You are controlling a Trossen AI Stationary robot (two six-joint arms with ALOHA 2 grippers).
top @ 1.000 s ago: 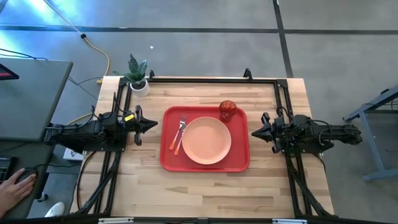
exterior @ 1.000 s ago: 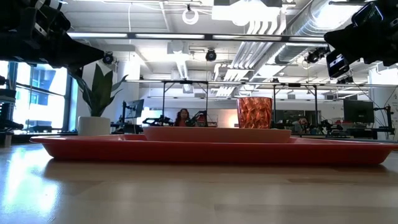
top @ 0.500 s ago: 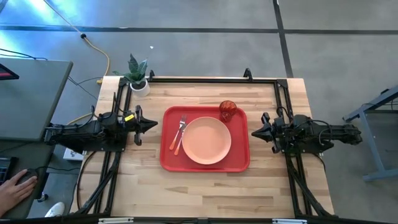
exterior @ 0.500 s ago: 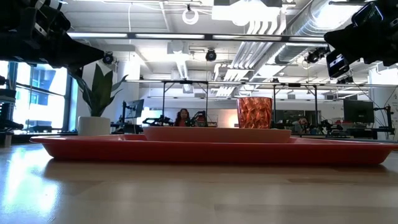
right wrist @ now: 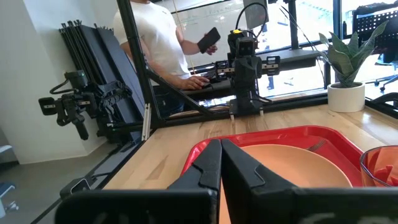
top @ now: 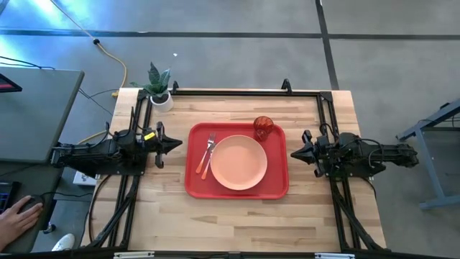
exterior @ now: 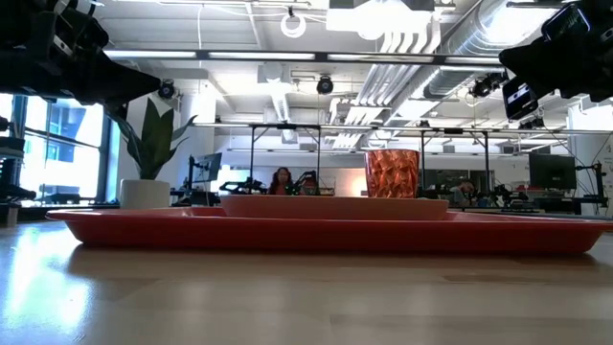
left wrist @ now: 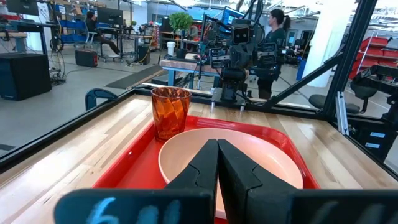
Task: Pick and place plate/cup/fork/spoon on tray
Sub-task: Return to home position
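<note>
The red tray (top: 198,188) lies at the table's middle. The peach plate (top: 238,162) rests flat on it. The red-orange cup (top: 263,127) stands upright at the tray's far right corner. The fork (top: 209,144) and spoon (top: 206,170) lie side by side on the tray, left of the plate. My left gripper (top: 180,144) is shut and empty, left of the tray and above the table. My right gripper (top: 292,154) is shut and empty, right of the tray. Both point at the tray.
A small white pot with a green plant (top: 159,92) stands at the table's far left corner. Black frame rails (top: 237,91) run along the table's far, left and right sides. A person's hand (top: 14,216) rests at a desk beyond the table's left.
</note>
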